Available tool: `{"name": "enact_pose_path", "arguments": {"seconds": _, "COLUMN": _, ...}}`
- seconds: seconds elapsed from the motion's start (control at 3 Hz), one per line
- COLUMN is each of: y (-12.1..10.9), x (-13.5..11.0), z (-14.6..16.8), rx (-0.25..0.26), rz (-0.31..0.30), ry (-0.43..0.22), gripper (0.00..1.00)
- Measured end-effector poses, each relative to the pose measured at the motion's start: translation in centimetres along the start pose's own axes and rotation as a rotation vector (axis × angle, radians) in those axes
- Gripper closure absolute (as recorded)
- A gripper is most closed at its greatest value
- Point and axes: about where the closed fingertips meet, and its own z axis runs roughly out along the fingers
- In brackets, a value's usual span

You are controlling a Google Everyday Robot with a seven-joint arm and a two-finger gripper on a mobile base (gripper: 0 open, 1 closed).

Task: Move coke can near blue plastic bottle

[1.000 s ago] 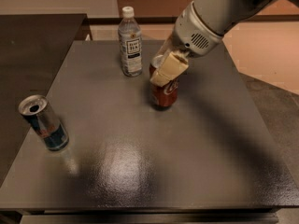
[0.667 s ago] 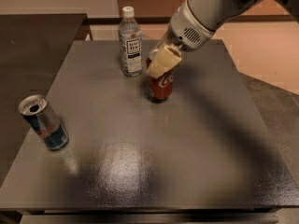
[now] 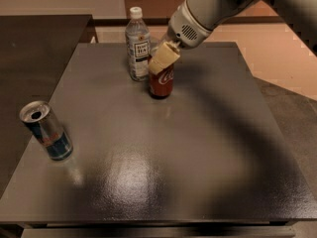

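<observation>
The coke can, red with white script, is held upright just above the grey table toward the back. It is just right of the blue plastic bottle, which is clear with a white cap and a white and dark blue label. My gripper comes down from the upper right, and its cream fingers are shut on the top of the coke can, hiding the can's lid. Only a narrow gap separates the can from the bottle.
A slimmer blue-and-silver can stands tilted near the table's left edge. A dark counter adjoins the table on the left. The floor drops away to the right of the table.
My gripper has moved left and toward the back with the coke can in it, bringing the can closer to the bottle. The bottle and the blue-and-silver can have not moved.
</observation>
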Motion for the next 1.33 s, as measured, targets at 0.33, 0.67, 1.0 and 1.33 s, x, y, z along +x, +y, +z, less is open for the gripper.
{"name": "enact_pose_path", "arguments": {"seconds": 0.33, "y": -1.4, "x": 0.2, "z": 0.8, "rx": 0.02, "rz": 0.016, "ry": 0.0, "gripper": 0.83}}
{"name": "enact_pose_path", "arguments": {"seconds": 0.67, "y": -2.4, "x": 0.6, "z": 1.2, "rx": 0.04, "rz": 0.027, "ry": -0.007, "gripper": 0.59}}
{"name": "enact_pose_path", "arguments": {"seconds": 1.0, "y": -3.1, "x": 1.1, "z": 1.4, "rx": 0.047, "rz": 0.039, "ry": -0.029, "gripper": 0.36}}
{"name": "enact_pose_path", "arguments": {"seconds": 1.33, "y": -3.0, "x": 1.0, "z": 1.6, "rx": 0.044, "rz": 0.038, "ry": -0.028, "gripper": 0.13}}
